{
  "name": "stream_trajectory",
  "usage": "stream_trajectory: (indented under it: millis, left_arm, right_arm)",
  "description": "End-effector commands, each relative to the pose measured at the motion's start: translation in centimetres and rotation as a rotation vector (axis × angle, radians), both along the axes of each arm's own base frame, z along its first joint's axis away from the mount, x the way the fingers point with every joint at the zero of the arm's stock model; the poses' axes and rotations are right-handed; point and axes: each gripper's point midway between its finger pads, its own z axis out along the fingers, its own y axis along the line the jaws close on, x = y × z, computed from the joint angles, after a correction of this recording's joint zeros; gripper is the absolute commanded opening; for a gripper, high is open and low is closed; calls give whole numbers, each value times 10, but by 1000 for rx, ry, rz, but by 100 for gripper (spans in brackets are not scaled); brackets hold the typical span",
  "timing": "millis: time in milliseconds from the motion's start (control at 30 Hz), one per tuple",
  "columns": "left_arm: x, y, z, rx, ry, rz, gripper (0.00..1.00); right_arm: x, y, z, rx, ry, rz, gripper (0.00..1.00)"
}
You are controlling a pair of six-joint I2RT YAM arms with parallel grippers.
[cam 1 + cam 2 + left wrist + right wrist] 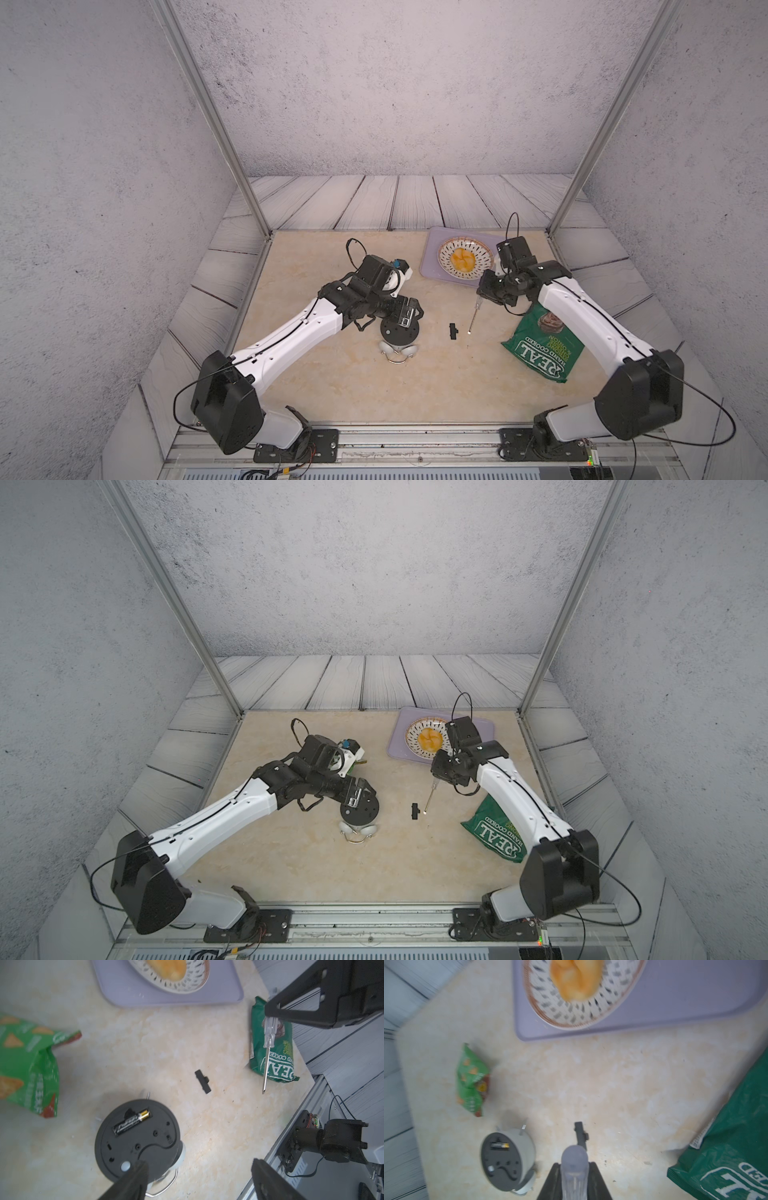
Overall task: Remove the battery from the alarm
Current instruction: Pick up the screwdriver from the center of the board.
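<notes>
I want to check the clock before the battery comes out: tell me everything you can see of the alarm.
The alarm lies face down on the beige table, its round black plastic back up. The battery sits in the uncovered compartment. White bells and a wire handle point toward the robot. The open left gripper hangs well above it, not touching.

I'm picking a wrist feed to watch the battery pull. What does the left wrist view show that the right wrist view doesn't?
Left wrist only: the left gripper, open over the alarm; the screwdriver, its metal shaft and tip. Right wrist only: the light green snack bag whole. Both: the battery in the alarm's open back, the loose black cover, the right gripper shut on the screwdriver.
</notes>
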Motion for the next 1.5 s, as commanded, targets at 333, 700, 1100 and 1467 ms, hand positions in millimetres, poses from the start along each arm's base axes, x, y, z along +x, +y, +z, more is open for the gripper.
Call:
stream_trajectory:
  millis: [333, 700, 1100, 1467]
  left_arm:
    - [21, -74, 29, 150, -487, -127, 68]
    - [12, -103, 26, 116, -553, -198, 64]
    - [16, -99, 13, 148, -562, -166, 10]
    - [13, -41, 45, 45, -563, -220, 0]
  right_arm:
    - [-8, 31, 85, 257, -165, -57, 5]
    - [-15, 46, 91, 274, -181, -53, 5]
    - [-22, 46, 94, 296, -176, -54, 5]
    - [-35, 44, 115, 246, -349, 194, 47]
